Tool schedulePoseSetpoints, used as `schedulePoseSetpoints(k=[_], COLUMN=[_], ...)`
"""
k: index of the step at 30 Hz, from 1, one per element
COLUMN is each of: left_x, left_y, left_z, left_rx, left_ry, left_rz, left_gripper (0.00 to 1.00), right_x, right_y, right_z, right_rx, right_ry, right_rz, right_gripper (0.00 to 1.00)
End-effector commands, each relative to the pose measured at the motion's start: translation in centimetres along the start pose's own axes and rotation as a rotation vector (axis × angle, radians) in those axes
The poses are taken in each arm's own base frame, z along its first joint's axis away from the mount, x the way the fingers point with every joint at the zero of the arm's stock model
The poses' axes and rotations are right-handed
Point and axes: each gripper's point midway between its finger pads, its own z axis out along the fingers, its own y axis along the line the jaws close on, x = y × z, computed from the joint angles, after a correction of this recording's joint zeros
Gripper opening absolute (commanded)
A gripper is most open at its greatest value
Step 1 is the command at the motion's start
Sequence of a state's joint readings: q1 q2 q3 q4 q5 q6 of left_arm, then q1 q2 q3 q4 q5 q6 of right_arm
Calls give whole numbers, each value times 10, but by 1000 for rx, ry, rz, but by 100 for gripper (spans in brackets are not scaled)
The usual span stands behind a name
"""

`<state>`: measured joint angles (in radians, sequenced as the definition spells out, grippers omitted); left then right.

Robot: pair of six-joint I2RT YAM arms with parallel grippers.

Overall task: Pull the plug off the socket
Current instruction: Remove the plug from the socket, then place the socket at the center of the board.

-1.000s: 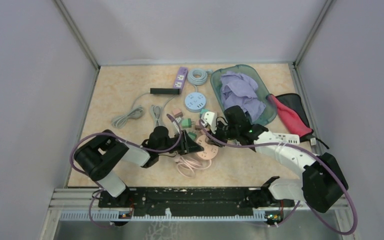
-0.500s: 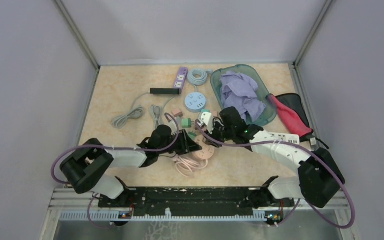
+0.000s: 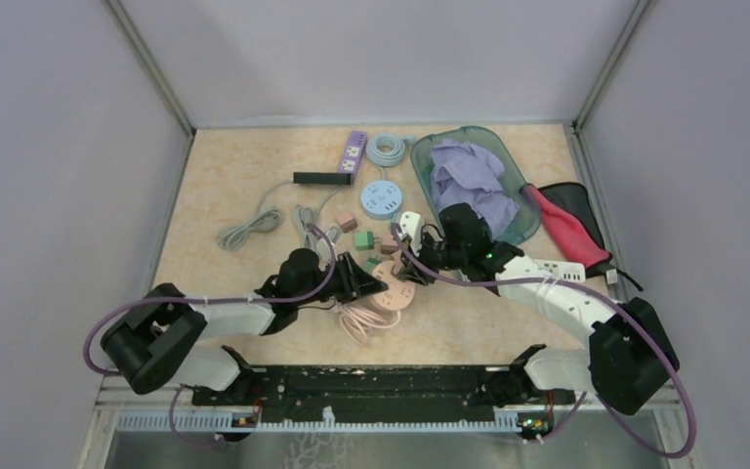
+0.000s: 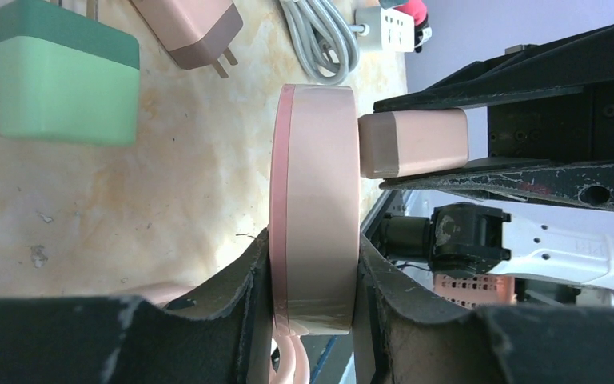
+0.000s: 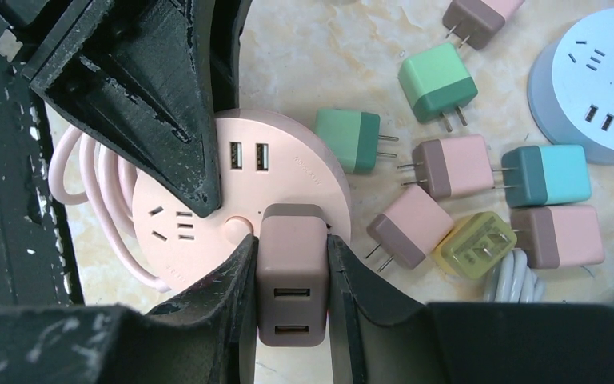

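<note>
The round pink socket [image 3: 397,293] is held up off the table with its pink cable [image 3: 359,320] coiled beside it. My left gripper [image 4: 313,268] is shut on the socket's [image 4: 316,200] rim, one finger on its face and one under it. A pink-brown plug [image 5: 292,272] with two USB ports stands in the socket [image 5: 208,184] near its edge and looks seated against the face. My right gripper [image 5: 292,260] is shut on this plug [image 4: 413,142], one finger on each side. In the top view both grippers meet over the socket and the plug is hidden.
Loose plugs lie just behind the socket: green [image 5: 437,82], teal [image 5: 545,176], yellow [image 5: 480,244], several pink ones. A round blue socket [image 3: 383,198], a purple strip [image 3: 354,149], a black strip [image 3: 322,179] and a green tray [image 3: 508,156] with purple cloth lie farther back.
The left arm's elbow has swung down and to the left, and its gripper with the socket has shifted slightly left. Both grips are unchanged.
</note>
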<state>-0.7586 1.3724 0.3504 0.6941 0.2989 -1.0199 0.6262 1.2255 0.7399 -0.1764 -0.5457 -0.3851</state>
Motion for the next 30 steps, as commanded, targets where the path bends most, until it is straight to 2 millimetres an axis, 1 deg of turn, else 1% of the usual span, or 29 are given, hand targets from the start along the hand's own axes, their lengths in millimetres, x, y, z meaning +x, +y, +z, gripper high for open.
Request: schedulePoseSetpoints(k=[1, 3, 4, 8, 14, 16, 18, 22, 26, 30], left_x=[-28, -26, -29, -27, -31, -32, -34, -40, -45, -43], left_y=[28, 34, 32, 39, 56, 58, 54, 36, 26, 18], left_z=[1, 8, 13, 21, 15, 11, 8, 1, -7, -16], left_rx=[-117, -177, -199, -300, -422, -439, -422, -344, -273, -173], left_ry=[-140, -115, -108, -91, -86, -83, -90, -115, -122, -93], left_rz=[-153, -175, -172, -98, 13, 39, 62, 123, 189, 262], left_gripper=[0, 0, 0, 1, 2, 2, 2, 3, 4, 4], right_x=[-16, -13, -12, -14, -16, -17, -18, -19, -18, -8], right_y=[5, -3, -7, -12, -10, -9, -8, -7, -16, -27], right_z=[-4, -2, -1, -2, -6, -7, -9, -17, -26, -27], right_rx=[-4, 48, 72, 100, 76, 61, 49, 20, 34, 65], right_ry=[-64, -51, -44, -39, -27, -28, -29, -31, -35, -8], right_rz=[28, 40, 43, 57, 57, 60, 53, 32, 56, 91], right_gripper=[0, 0, 0, 0, 0, 0, 0, 0, 0, 0])
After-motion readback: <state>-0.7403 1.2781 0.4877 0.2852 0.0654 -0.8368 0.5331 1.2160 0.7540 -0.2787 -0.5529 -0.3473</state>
